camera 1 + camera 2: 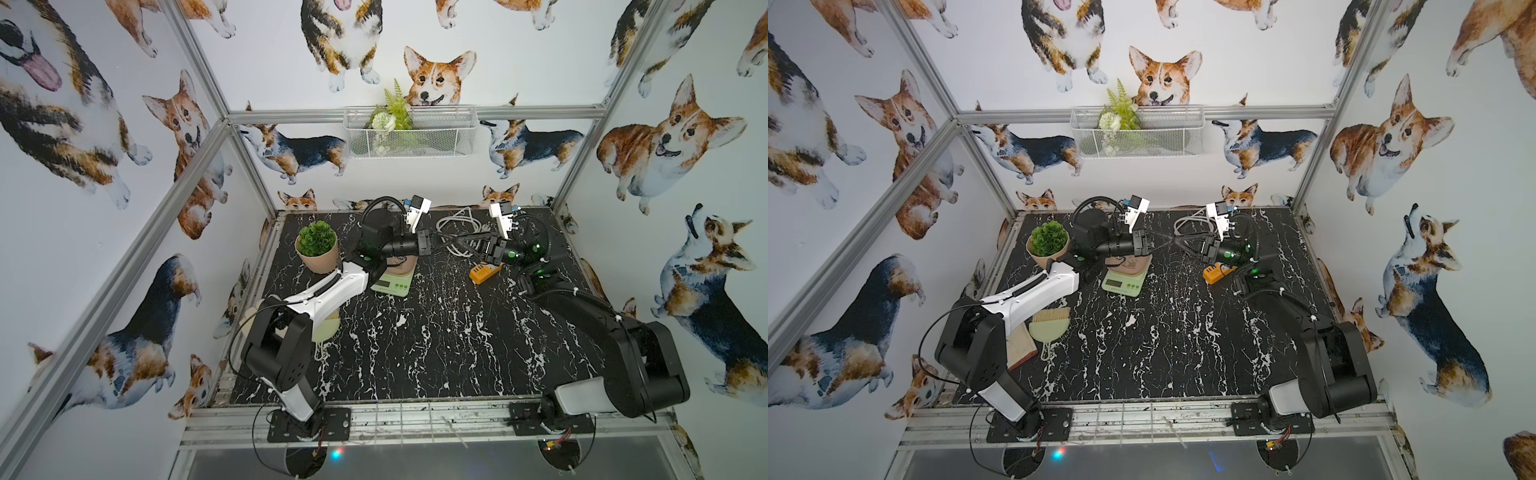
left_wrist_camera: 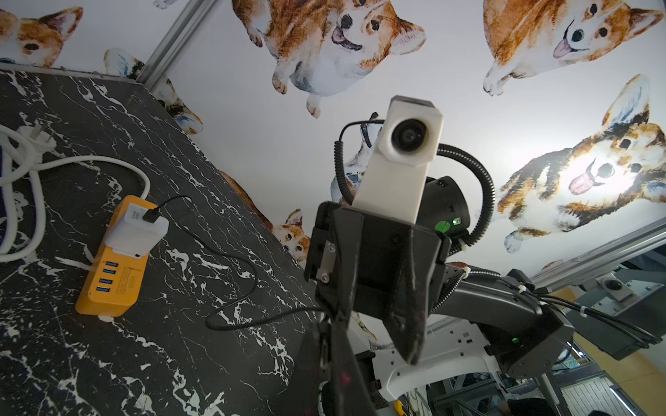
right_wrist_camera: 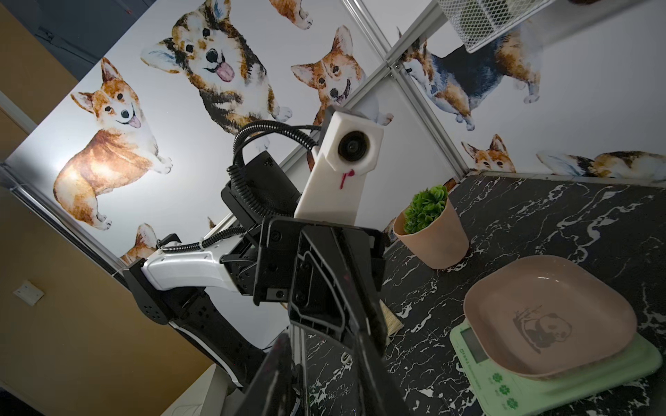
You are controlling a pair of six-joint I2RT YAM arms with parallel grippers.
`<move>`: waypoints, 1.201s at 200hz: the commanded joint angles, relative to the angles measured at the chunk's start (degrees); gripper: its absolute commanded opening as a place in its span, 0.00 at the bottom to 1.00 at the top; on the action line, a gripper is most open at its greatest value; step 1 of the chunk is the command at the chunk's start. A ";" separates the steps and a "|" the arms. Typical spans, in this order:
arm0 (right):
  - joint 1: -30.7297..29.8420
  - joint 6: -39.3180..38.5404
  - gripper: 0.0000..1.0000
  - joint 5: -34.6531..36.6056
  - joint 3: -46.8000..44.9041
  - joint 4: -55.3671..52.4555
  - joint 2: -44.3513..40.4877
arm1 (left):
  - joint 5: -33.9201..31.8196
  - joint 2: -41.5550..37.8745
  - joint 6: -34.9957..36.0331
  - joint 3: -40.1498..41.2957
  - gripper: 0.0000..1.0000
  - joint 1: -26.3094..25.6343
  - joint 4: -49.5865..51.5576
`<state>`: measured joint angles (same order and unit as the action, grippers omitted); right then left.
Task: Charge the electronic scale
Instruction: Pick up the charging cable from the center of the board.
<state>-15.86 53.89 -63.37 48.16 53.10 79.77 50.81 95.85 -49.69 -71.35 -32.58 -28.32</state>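
We're looking into a robot lab's test booth. An aluminium frame (image 1: 291,115) boxes it in, corgi-print walls (image 1: 498,62) close three sides, and a black marble-look tabletop (image 1: 436,332) makes the floor. Two arms are bolted to base plates (image 1: 309,424) at the near edge: the left arm (image 1: 328,291) at seven o'clock, the right arm (image 1: 582,307) at five. Homely props dress it up, with a wire basket (image 1: 436,133) at twelve and a potted plant (image 1: 318,245) at ten. Past the booth, the right wrist view catches a tan wall (image 3: 72,324) with a white fitting (image 3: 29,292).
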 commanded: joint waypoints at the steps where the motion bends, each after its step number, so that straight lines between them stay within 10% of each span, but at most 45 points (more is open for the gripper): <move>1: -0.23 -3.90 0.32 -0.31 0.17 -4.63 -0.95 | -0.44 -0.41 -0.59 -0.27 0.03 0.06 -1.87; 133: 3.07 -6.53 0.44 2.55 -1.14 -8.10 -3.40 | 0.43 -0.40 -2.37 0.22 0.02 0.06 -4.61; 240: 1.27 1.14 0.32 1.85 -0.27 3.12 1.28 | 0.45 -0.40 -4.10 0.72 0.02 -0.04 -7.12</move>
<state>-14.37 52.88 -61.49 47.35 51.64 81.03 50.68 95.83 -52.73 -70.63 -32.56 -32.86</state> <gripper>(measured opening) 0.330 0.086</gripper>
